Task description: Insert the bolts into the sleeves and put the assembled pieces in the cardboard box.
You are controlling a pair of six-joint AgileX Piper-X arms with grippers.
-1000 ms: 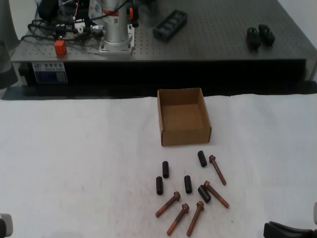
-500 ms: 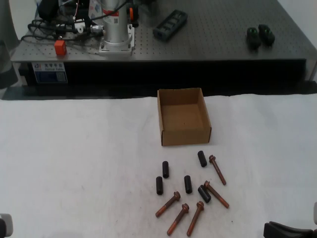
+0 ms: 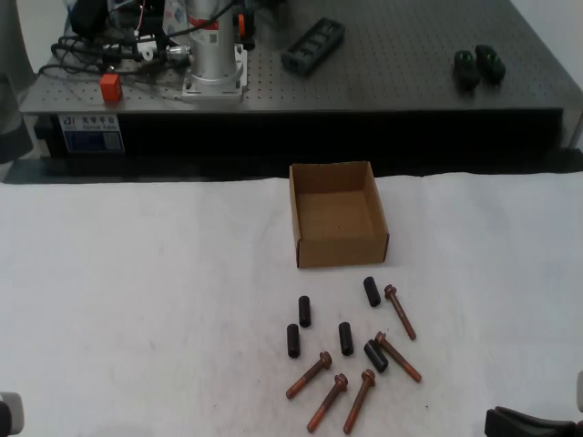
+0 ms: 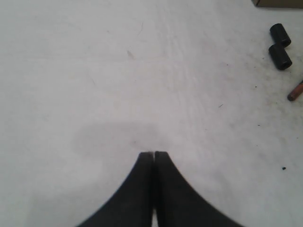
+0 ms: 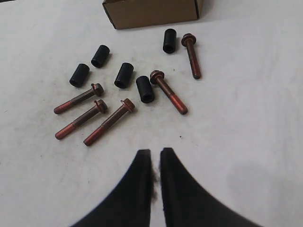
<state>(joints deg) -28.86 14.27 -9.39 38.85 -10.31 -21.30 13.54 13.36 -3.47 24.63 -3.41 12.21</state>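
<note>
Several copper-coloured bolts (image 3: pixel 327 401) and several short black sleeves (image 3: pixel 345 338) lie loose on the white cloth in front of the open cardboard box (image 3: pixel 337 226), which has nothing in it. In the right wrist view the bolts (image 5: pixel 109 122) and sleeves (image 5: pixel 124 75) are spread just ahead of my right gripper (image 5: pixel 155 152), which is shut on nothing, with the box (image 5: pixel 151 12) beyond them. My left gripper (image 4: pixel 154 153) is shut over bare cloth. Two sleeves (image 4: pixel 280 56) and a bolt tip (image 4: pixel 296 91) sit well off to its side.
A perforated metal bench (image 3: pixel 392 64) with cables, a metal post (image 3: pixel 215 55), an orange block (image 3: pixel 110 86) and dark fittings (image 3: pixel 477 66) stands behind the cloth. Wide bare cloth (image 3: pixel 137 291) lies left of the parts. Arm parts (image 3: pixel 533 423) show at the near corners.
</note>
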